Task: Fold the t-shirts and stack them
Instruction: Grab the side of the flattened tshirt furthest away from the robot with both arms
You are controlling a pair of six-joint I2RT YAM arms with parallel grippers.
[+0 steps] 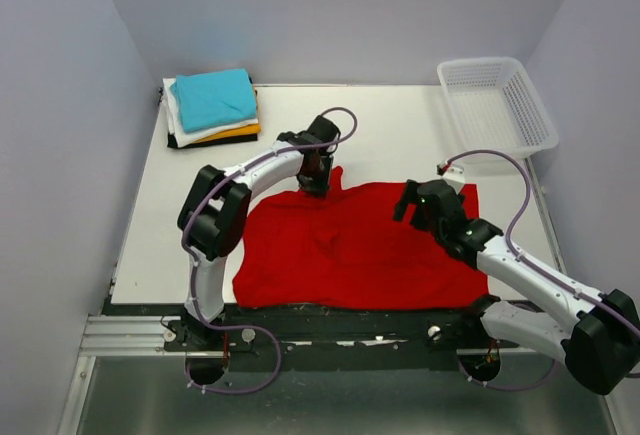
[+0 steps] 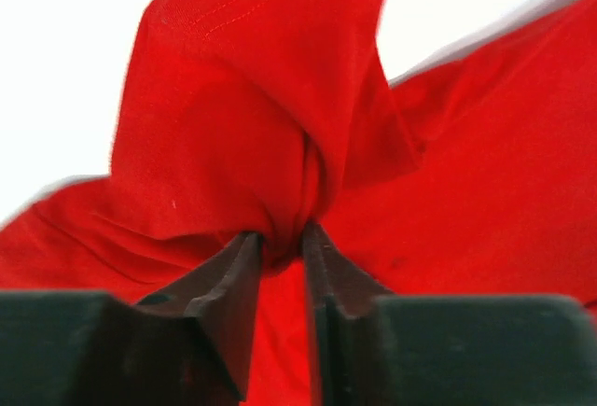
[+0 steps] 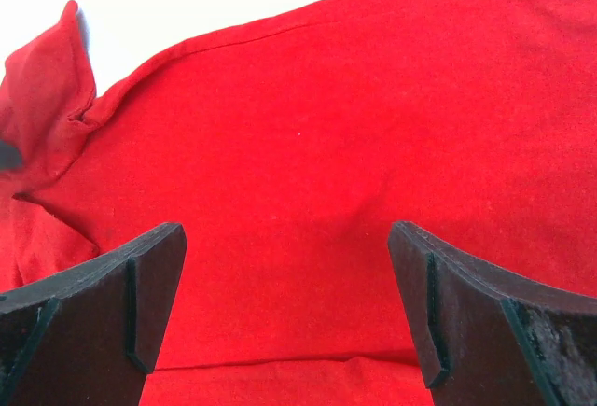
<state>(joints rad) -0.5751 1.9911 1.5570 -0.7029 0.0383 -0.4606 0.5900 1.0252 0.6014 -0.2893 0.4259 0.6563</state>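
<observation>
A bright red t-shirt lies spread across the near middle of the table. My left gripper is shut on a bunched fold of the red shirt at its far left edge, near a sleeve, lifting it slightly. My right gripper is open and empty, just above the shirt's far right part; in the right wrist view the red cloth fills the space between its fingers. A stack of folded t-shirts sits at the back left, teal on top, then white, orange and black.
A white plastic lattice basket stands at the back right corner. The white table shows behind the shirt. Walls close in on the left, right and back.
</observation>
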